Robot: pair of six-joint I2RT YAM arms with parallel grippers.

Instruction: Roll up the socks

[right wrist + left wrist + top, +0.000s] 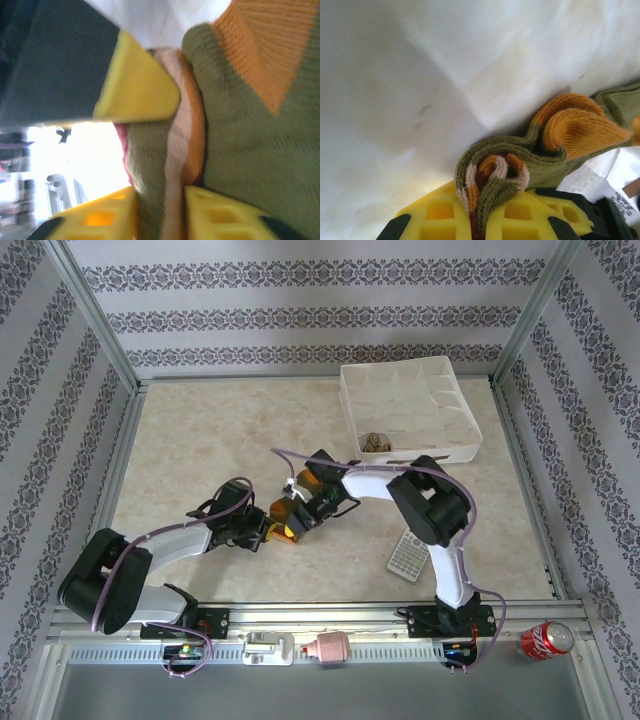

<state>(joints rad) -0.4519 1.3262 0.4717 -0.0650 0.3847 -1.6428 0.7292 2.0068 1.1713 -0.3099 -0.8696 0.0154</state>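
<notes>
While the left hand [480, 200] clamps the striped cuff of the olive-green knitted sock with orange patches [555, 145], the right hand [160, 210] straddles the same fabric, grip impossible to tell | sock: bunched between both hands, mid-worktop [200, 430] | axis: runs from left hand toward right

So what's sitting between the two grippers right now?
The sock, bunched up. The top view shows it filling the gap between the left gripper and the right gripper. In the left wrist view, the left one is pinching it.
</notes>
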